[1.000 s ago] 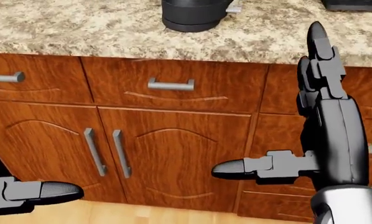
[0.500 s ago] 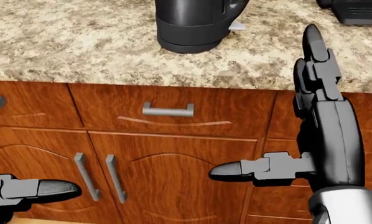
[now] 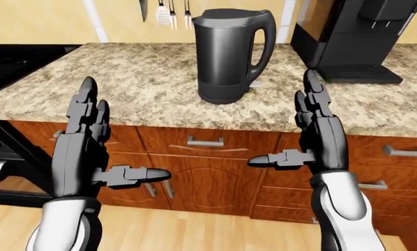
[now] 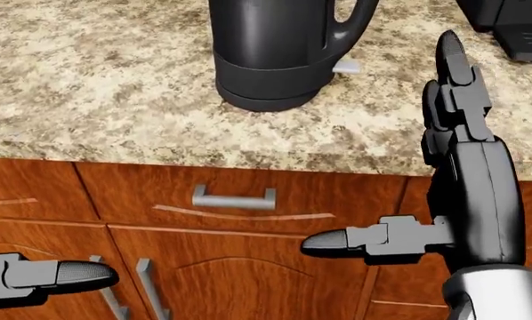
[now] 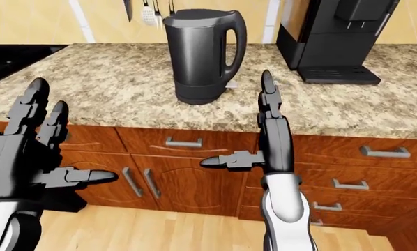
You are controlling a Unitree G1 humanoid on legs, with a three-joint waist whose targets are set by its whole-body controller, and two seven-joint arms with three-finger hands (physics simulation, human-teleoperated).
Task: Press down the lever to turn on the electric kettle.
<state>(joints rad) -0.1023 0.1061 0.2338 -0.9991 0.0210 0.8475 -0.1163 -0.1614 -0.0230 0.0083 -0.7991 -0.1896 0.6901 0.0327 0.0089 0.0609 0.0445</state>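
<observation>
Standing upright on the speckled granite counter (image 3: 125,83), the black electric kettle (image 3: 226,55) is sitting near the middle of the left-eye view, its handle facing the view's right and a small pale lever (image 4: 346,67) poking out at its base on that same side. A black coffee machine (image 3: 355,36) is sitting on the counter to the kettle's right, well apart from it. Both hands are hovering below the counter edge, touching nothing: the right hand (image 3: 316,138) is pointing its fingers upward with the thumb sticking out sideways, spread and released, and the left hand (image 3: 83,146) is mirroring that pose. Wooden cabinet drawers (image 3: 209,144) with metal handles are showing beneath the counter.
</observation>
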